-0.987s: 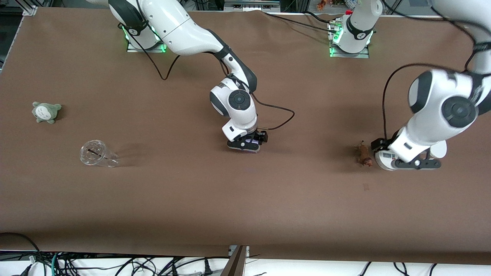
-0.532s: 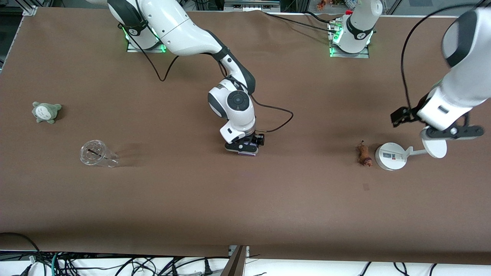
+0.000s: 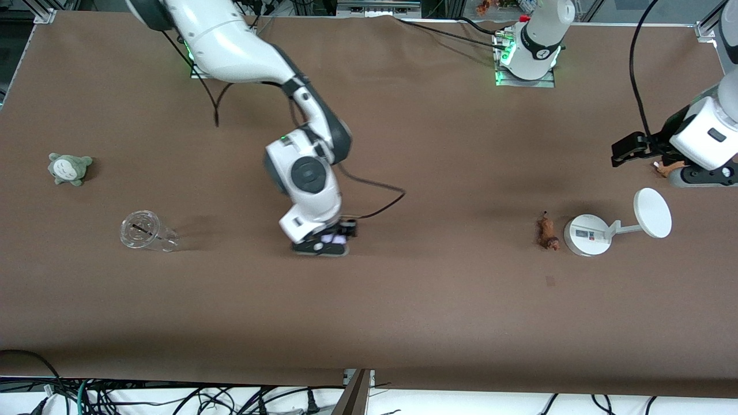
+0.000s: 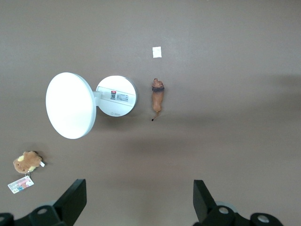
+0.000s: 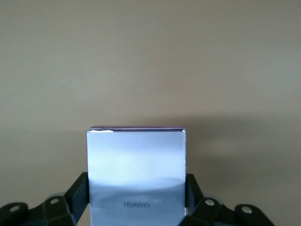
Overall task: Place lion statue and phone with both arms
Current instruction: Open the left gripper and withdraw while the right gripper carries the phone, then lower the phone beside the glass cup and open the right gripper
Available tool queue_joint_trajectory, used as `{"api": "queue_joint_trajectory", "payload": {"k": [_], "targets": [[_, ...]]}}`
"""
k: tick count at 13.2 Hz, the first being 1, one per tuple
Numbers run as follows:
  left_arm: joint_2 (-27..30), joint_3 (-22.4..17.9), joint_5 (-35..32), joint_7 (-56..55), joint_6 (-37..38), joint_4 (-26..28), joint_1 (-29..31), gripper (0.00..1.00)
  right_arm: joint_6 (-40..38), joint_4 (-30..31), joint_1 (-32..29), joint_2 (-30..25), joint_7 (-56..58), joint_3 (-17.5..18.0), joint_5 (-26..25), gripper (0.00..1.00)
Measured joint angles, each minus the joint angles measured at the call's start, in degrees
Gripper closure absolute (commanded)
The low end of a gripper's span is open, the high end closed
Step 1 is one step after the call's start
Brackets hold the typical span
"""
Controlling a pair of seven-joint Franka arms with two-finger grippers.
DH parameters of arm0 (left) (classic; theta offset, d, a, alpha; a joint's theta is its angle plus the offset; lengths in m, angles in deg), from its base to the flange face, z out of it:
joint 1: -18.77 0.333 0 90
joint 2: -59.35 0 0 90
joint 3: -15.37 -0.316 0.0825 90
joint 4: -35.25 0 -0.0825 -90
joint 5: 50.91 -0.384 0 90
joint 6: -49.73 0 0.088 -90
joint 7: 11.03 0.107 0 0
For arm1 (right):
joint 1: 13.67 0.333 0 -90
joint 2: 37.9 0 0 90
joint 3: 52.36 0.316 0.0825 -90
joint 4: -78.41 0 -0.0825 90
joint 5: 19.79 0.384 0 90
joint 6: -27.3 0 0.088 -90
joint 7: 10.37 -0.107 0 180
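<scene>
The lion statue [image 3: 546, 231] lies on the table beside the white stand's round base [image 3: 588, 234]; it also shows in the left wrist view [image 4: 157, 96]. My left gripper [image 3: 704, 176] is open and empty, up in the air over a tan-brown plush toy [image 3: 666, 168] at the left arm's end of the table; its fingers [image 4: 70, 202] stand wide apart. My right gripper [image 3: 323, 246] is shut on the phone [image 5: 136, 160], low over the table's middle. A lavender bit of the phone [image 3: 333, 237] shows in the front view.
The stand's white disc [image 3: 652, 212] sticks out toward the left arm's end. A clear cup [image 3: 144, 230] stands upright and a grey-green plush toy [image 3: 69, 168] sits at the right arm's end. A small mark [image 3: 549, 280] lies nearer the camera than the lion.
My right gripper has carried the phone toward the right arm's end. My left gripper has risen from beside the lion and stand and drawn away toward the left arm's end.
</scene>
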Motion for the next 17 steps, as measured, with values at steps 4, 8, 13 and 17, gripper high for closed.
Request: {"api": "queue_joint_trajectory", "payload": {"k": [4,8,13,17], "targets": [[1.4,-6.9,1.5,1.8,-1.7,1.5,-5.5,0.00,-5.9,2.0,-9.1,-3.2,10.1,-0.1,0.0,0.57],[6.4,-6.9,1.4,1.8,-3.3,7.0,-7.1,0.00,-5.7,7.4,-16.3,-4.2,16.3,-0.1,0.0,0.57],[6.6,-7.0,1.4,1.8,-3.2,7.1,-7.1,0.00,-0.8,14.1,-20.8,-4.2,20.9,0.0,0.0,0.57],[6.5,-7.1,1.4,1.8,-3.2,7.1,-7.1,0.00,1.5,17.5,-22.4,-4.2,24.1,0.0,0.0,0.57]]}}
